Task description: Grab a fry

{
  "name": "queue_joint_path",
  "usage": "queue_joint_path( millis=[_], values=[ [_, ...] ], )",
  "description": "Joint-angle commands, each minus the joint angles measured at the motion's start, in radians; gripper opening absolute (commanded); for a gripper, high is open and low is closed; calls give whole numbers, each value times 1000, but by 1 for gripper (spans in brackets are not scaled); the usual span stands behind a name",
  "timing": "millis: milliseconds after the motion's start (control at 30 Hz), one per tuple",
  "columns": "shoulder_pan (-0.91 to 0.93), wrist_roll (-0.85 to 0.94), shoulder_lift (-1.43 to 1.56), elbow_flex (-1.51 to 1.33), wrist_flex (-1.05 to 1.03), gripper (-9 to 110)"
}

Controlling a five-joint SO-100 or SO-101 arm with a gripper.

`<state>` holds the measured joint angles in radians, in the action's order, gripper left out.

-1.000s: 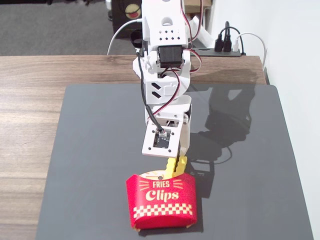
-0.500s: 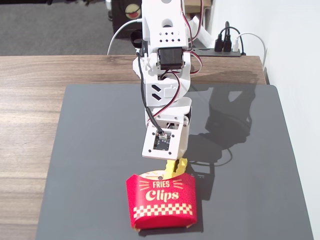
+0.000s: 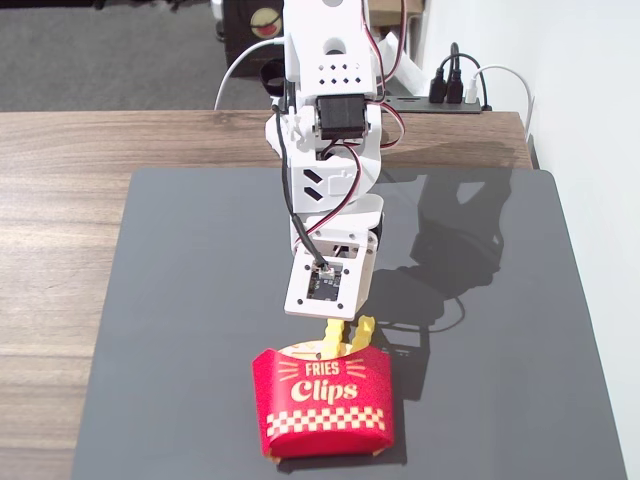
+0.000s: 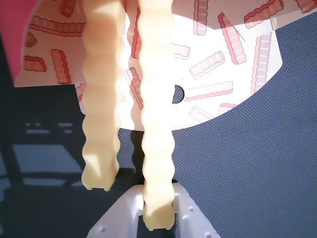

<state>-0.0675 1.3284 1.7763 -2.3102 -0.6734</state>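
Observation:
A red "FRIES Clips" carton [image 3: 322, 400] lies on its back on the dark mat near its front edge. Two yellow crinkle-cut fries [image 3: 331, 338] [image 3: 362, 334] stick out of its top. My gripper [image 3: 340, 322] hangs right above them, its fingers hidden under the wrist. In the wrist view the gripper [image 4: 158, 210] has its white jaws closed on both sides of the tip of the right fry [image 4: 157, 124]. The left fry [image 4: 101, 99] lies free beside it. The carton's printed inner wall [image 4: 223, 64] is behind them.
The dark mat [image 3: 500, 350] lies on a wooden table [image 3: 60, 250]. A power strip with plugs [image 3: 450, 95] sits at the table's back right, beside the white wall. The arm's shadow falls on the mat to the right of the arm.

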Motion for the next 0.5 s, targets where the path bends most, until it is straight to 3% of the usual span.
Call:
queue_joint_path(
  millis=[0,467],
  values=[
    [-11,-3,49,20,-18,4],
    [-23,3,385,-216,-141,4]
  ],
)
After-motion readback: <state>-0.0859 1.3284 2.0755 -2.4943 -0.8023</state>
